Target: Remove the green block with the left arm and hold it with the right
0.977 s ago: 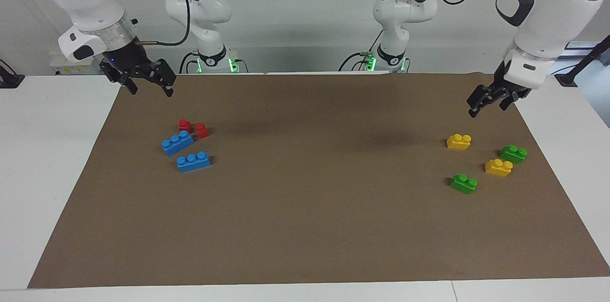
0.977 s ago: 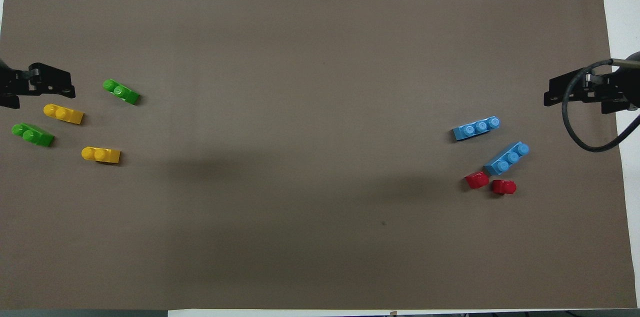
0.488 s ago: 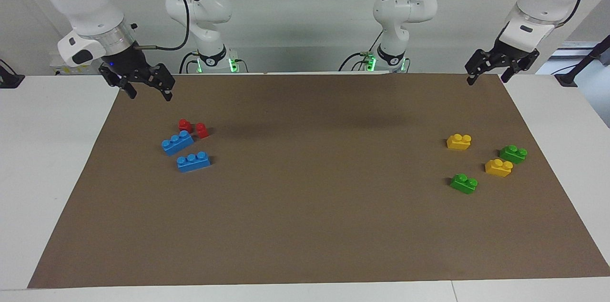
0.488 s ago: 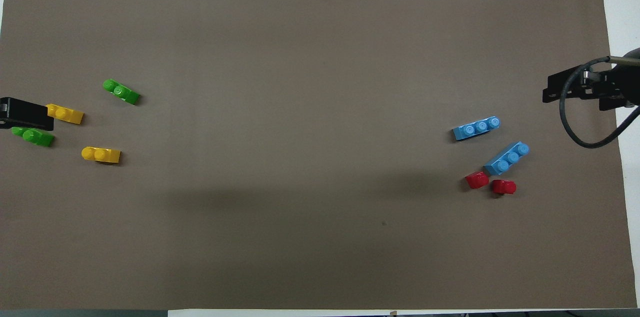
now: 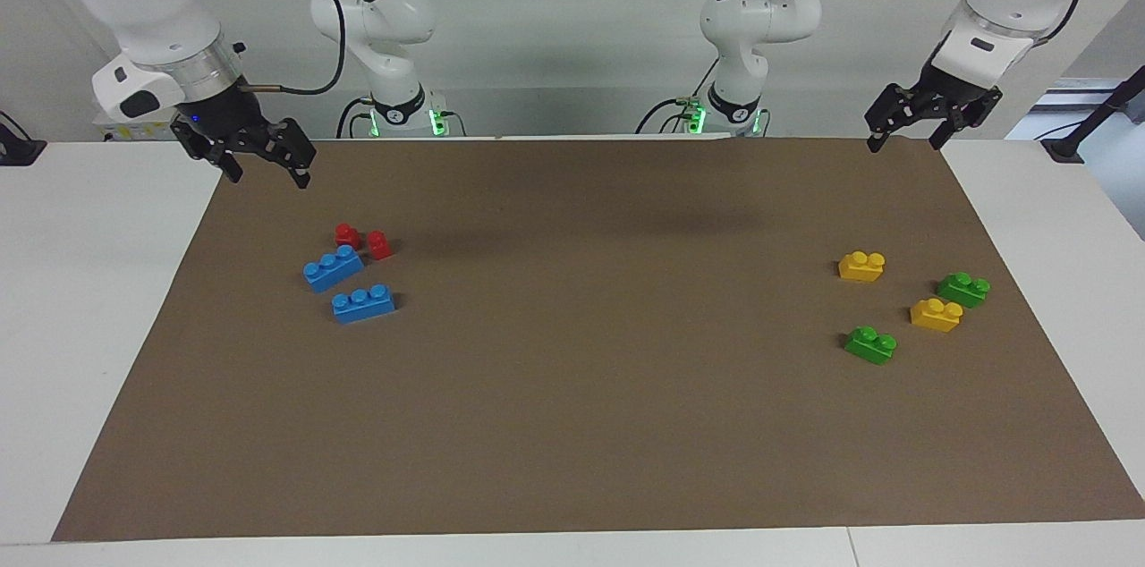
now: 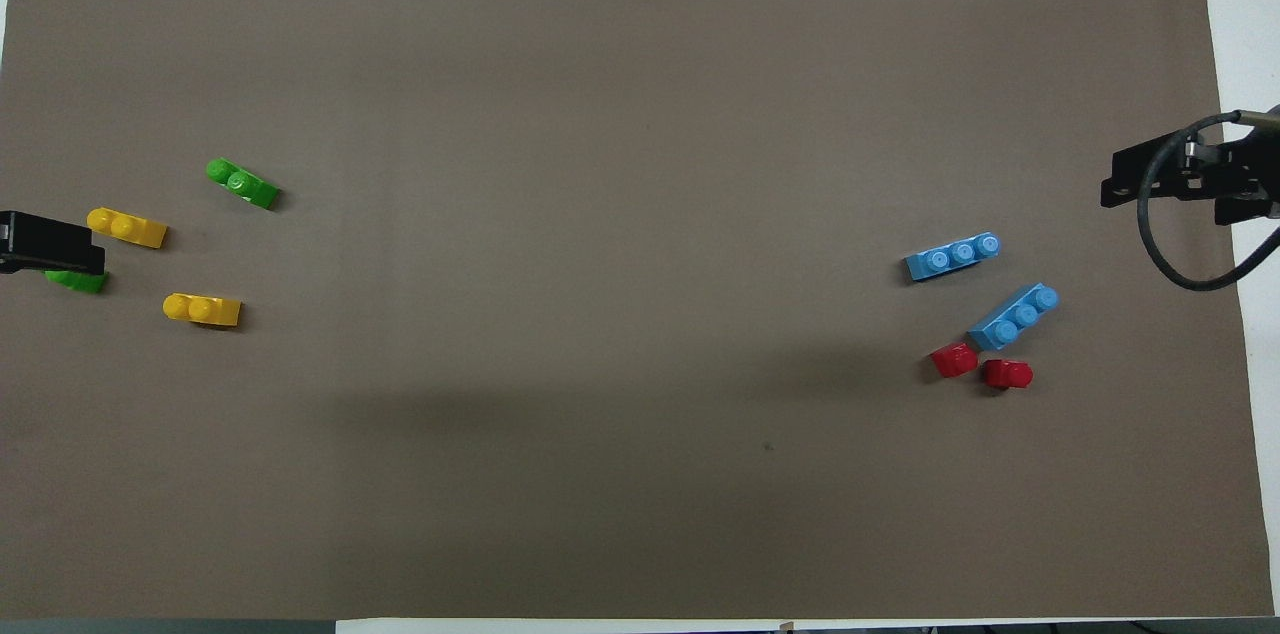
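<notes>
While untouched, green block (image 5: 870,344), bright, two round studs

green block (image 6: 80,282) half-hidden under left gripper (image 6: 45,244) | gripper cut by edge

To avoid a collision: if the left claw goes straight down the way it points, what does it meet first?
Probably the bare brown mat; the left claw hangs clear of every block, though depth is unclear.

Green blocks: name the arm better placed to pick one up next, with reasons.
Left. The left hand hangs open and empty above the table end where both green blocks lie among the yellow blocks. The right hand hangs at the other end, near the blue blocks.
</notes>
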Robot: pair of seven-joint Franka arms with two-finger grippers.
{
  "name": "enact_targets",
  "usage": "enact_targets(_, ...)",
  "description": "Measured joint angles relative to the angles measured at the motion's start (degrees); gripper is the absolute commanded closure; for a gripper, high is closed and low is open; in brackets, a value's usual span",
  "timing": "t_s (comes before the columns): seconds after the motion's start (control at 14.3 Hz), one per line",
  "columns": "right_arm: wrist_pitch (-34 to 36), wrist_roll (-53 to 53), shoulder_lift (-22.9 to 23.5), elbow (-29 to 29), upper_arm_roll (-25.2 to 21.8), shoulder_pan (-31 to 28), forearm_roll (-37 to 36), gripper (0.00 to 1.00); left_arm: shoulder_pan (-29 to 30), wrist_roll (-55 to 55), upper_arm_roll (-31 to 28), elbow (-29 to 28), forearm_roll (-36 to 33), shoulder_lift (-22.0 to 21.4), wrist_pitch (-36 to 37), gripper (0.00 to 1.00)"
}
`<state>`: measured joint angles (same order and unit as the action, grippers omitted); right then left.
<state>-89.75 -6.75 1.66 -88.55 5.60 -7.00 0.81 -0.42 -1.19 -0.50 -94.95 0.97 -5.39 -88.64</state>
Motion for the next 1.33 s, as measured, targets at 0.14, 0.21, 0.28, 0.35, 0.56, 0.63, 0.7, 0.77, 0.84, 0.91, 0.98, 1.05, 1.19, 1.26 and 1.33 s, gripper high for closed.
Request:
enact_targets(0.14,0.4,0.8,0.0,0.4,-1.8,1.8,0.0,0.00,0.0,0.0,0.0,0.0,0.2,0.0,0.0,0.00)
enact_targets(0.21,0.4,0.8,0.0,0.4,-3.1,3.2,0.0,0.00,0.0,0.0,0.0,0.0,0.2,0.0,0.0,0.00)
enact_targets(0.28,0.4,0.8,0.0,0.4,-3.9,4.0,0.0,0.00,0.0,0.0,0.0,0.0,0.2,0.0,0.0,0.00)
enact_targets(0.35,0.4,0.8,0.0,0.5,-4.2,4.2,0.0,0.00,0.0,0.0,0.0,0.0,0.2,0.0,0.0,0.00)
enact_targets(0.56,0.4,0.8,-0.1,0.5,-4.8,4.0,0.0,0.00,0.0,0.1,0.0,0.0,0.2,0.0,0.0,0.00)
enact_targets(0.63,0.4,0.8,-0.1,0.5,-4.8,3.9,0.0,0.00,0.0,0.1,0.0,0.0,0.2,0.0,0.0,0.00)
enact_targets(0.7,0.4,0.8,-0.1,0.5,-4.8,3.9,0.0,0.00,0.0,0.1,0.0,0.0,0.2,0.0,0.0,0.00)
enact_targets(0.77,0.4,0.8,-0.1,0.5,-4.8,3.9,0.0,0.00,0.0,0.2,0.0,0.0,0.2,0.0,0.0,0.00)
enact_targets(0.84,0.4,0.8,-0.1,0.5,-4.8,3.9,0.0,0.00,0.0,0.2,0.0,0.0,0.2,0.0,0.0,0.00)
enact_targets(0.91,0.4,0.8,-0.2,0.5,-4.8,3.9,0.0,0.00,0.0,0.2,0.0,0.0,0.2,0.0,0.0,0.00)
enact_targets(0.98,0.4,0.8,-0.2,0.5,-4.8,3.9,0.0,0.00,0.0,0.2,0.0,0.0,0.2,0.0,0.0,0.00)
enact_targets(1.05,0.4,0.8,-0.2,0.4,-4.8,3.9,0.0,0.00,0.0,0.2,0.0,0.0,0.2,0.0,0.0,0.00)
enact_targets(1.19,0.4,0.8,-0.2,0.2,-4.8,3.9,0.0,0.00,0.0,0.2,0.0,0.0,0.2,0.0,0.0,0.00)
enact_targets(1.26,0.4,0.8,-0.2,0.0,-4.8,3.9,0.0,0.00,0.0,0.2,0.0,0.0,0.2,0.0,0.0,0.00)
enact_targets(1.33,0.4,0.8,-0.2,0.0,-4.8,3.9,0.0,0.00,0.0,0.2,0.0,0.0,0.2,0.0,0.0,0.00)
